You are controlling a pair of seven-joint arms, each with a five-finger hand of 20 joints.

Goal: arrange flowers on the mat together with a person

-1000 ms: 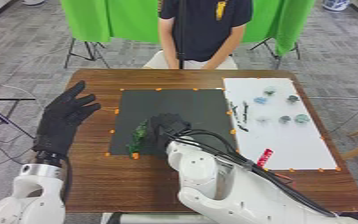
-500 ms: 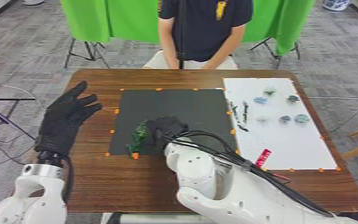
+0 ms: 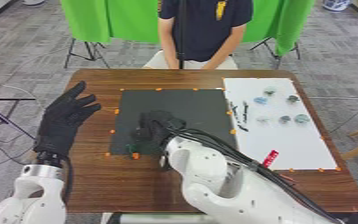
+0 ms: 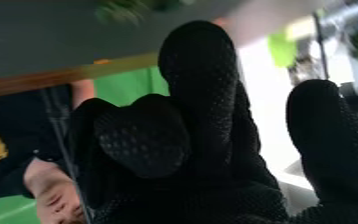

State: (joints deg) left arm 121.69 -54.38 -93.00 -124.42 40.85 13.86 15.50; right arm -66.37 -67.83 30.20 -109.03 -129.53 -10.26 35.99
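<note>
Right hand is over the black mat, palm side hard to see from the head view. Looks part-open to me: in the right wrist view some of its fingers stretch out fairly straight while others bend in. Can't tell whether it's got hold of anything, since the glove blocks a lot. The green sprig is down at the mat's near left part, mostly tucked under that hand in the head view, with just a bit of green poking out. Can't tell if the glove is touching it.

As for what's holding what, the white sheet just right of the mat carries most of the goods. I count 6 small flower heads on its far half, in 2 loose rows of 3: a blue flower head sits in the farther row, and a pale green flower head is at the right end of the nearer row. Some thin dark stems lie along the sheet's left side, close to the mat.

Left hand is open and relaxed, left of the mat at the side of the brown table.
</note>
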